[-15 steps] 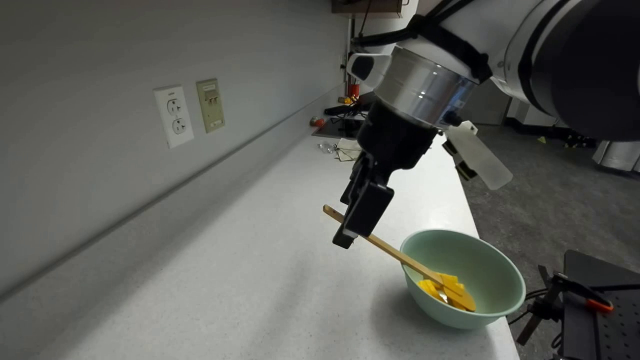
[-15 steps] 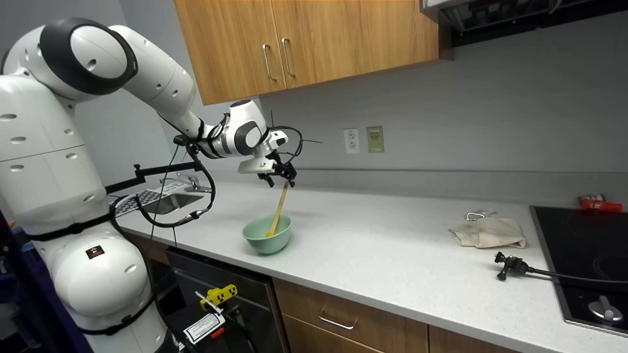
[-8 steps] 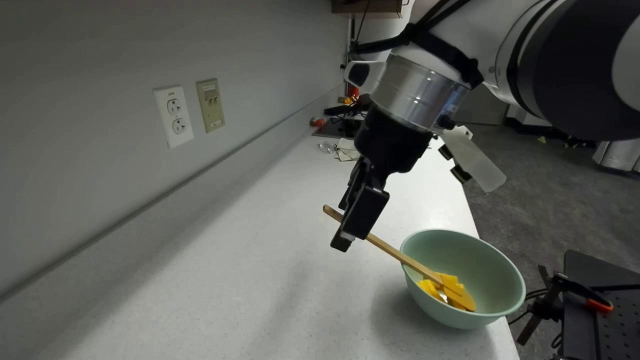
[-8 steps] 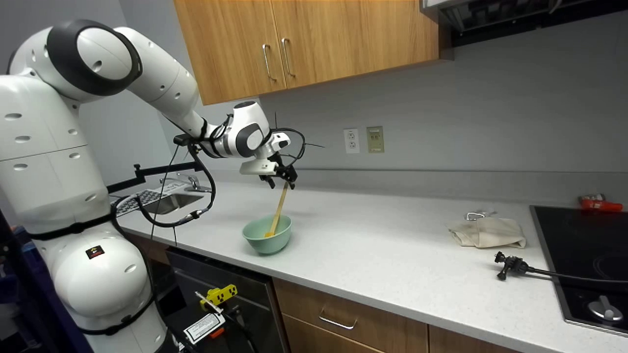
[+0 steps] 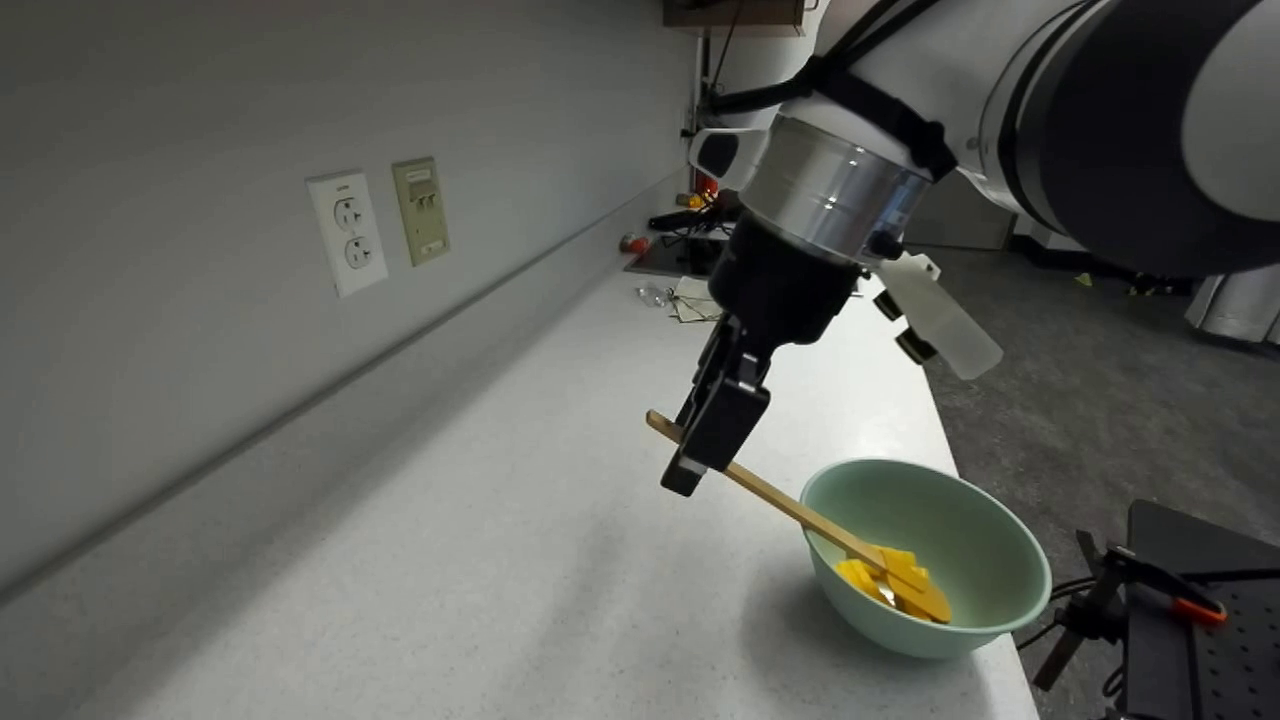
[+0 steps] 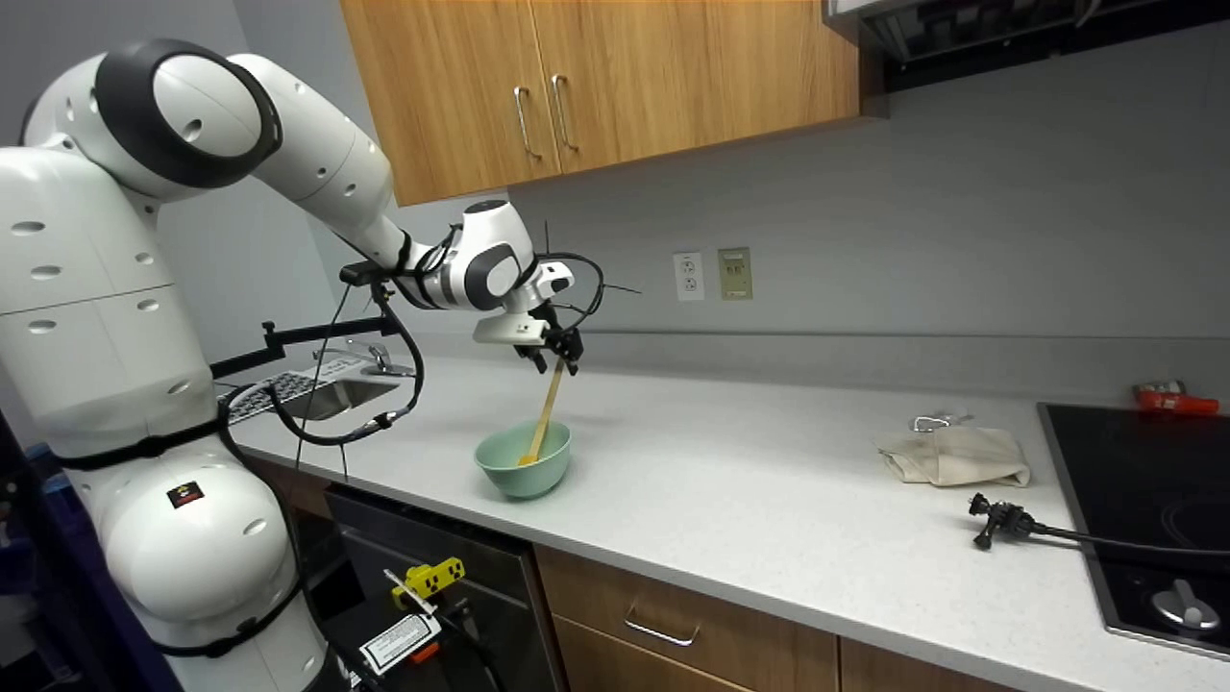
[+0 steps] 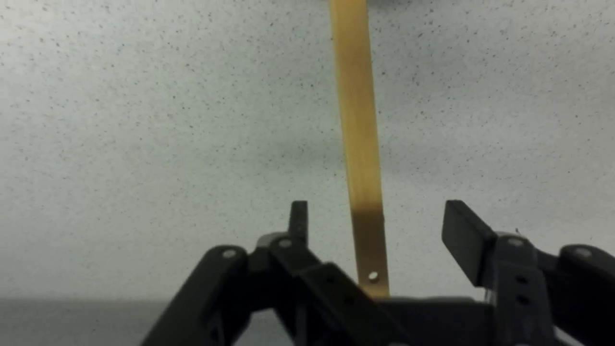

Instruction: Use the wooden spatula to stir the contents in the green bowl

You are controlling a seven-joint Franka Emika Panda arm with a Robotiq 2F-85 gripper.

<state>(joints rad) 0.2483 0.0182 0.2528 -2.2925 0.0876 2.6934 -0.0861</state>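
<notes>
The wooden spatula [image 5: 770, 495] leans on the rim of the green bowl [image 5: 985, 560]. Its head rests in the bowl among the contents, yellow pieces [image 5: 858, 576], and its handle sticks up and out. The spatula [image 6: 545, 413] and bowl [image 6: 524, 481] also show in an exterior view; the contents are hardly visible there. My gripper [image 5: 690, 448] is at the upper handle, also seen in an exterior view [image 6: 557, 366]. In the wrist view the gripper [image 7: 375, 209] is open, with the spatula handle [image 7: 359, 120] between the fingers, nearer the left one, with gaps on both sides.
The bowl stands close to the edge of the white counter [image 5: 480, 560]. A wall with outlet plates [image 6: 688, 276] runs behind. A folded cloth [image 6: 961, 457], a black clamp [image 6: 1004, 520] and a cooktop [image 6: 1153, 481] are farther along. A wooden cabinet [image 6: 615, 86] hangs above; a sink [image 6: 346, 394] lies beyond the arm.
My gripper has shifted slightly about the handle, and its fingers have come somewhat closer together. The spatula, bowl and contents have not moved.
</notes>
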